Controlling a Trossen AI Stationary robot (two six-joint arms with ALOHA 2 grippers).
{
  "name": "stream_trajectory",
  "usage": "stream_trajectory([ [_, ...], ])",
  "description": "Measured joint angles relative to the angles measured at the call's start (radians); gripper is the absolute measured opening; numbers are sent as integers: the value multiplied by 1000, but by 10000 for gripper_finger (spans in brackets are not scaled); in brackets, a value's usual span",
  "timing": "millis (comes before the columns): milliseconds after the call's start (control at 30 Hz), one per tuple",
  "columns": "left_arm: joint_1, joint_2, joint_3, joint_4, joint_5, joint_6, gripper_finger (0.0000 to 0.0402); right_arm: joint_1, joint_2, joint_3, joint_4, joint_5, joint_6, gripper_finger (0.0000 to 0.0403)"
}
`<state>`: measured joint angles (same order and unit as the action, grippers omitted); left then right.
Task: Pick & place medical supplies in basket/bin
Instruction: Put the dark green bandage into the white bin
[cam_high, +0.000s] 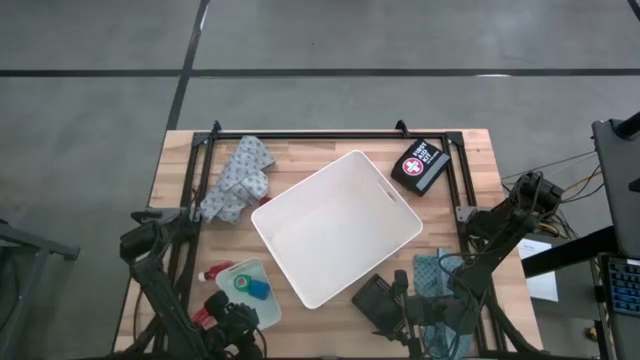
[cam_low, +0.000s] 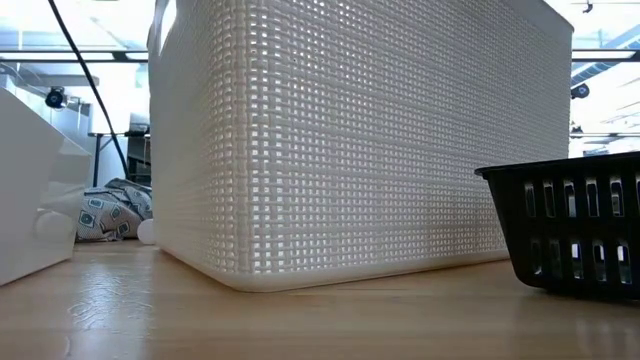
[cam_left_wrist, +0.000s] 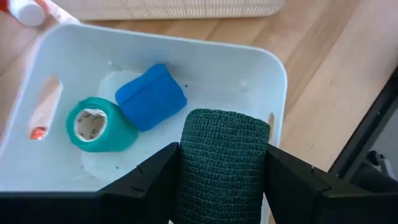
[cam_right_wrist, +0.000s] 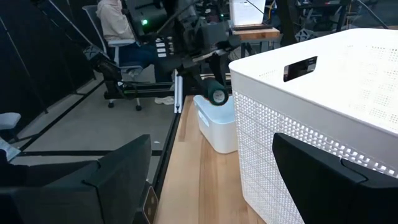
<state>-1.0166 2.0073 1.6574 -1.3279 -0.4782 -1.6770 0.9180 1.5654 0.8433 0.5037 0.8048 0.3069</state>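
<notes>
Two jaws half hide the green bandage roll (cam_left_wrist: 222, 158).

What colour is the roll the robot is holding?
Dark green roll, clamped in the left tool; clearest in the left wrist view.

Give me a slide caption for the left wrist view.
Left pincer holds a dark green bandage roll above the small tray.

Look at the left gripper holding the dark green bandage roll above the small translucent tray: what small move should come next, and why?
Probably lower the dark green bandage roll into the small tray and let go. The left gripper is shut on it, above the small translucent tray that holds a teal tape roll and a blue block.
</notes>
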Motion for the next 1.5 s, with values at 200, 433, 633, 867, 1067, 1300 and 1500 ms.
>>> stream_trajectory([
  [200,2,0,-76,87,0,-8,206,0,0,0,0,0,0,329],
  [433,6,0,-143,170,8,-6,206,0,0,0,0,0,0,329],
  [633,8,-1,-199,243,12,-5,206,0,0,0,0,0,0,329],
  [867,10,-14,-253,309,21,-3,206,0,0,0,0,0,0,329],
  [1067,11,-16,-257,318,28,4,206,0,0,0,0,0,0,329],
  [1300,11,-16,-258,322,34,22,220,0,0,0,0,0,0,329],
  [1500,11,-16,-258,334,34,31,253,0,0,0,0,0,0,329],
])
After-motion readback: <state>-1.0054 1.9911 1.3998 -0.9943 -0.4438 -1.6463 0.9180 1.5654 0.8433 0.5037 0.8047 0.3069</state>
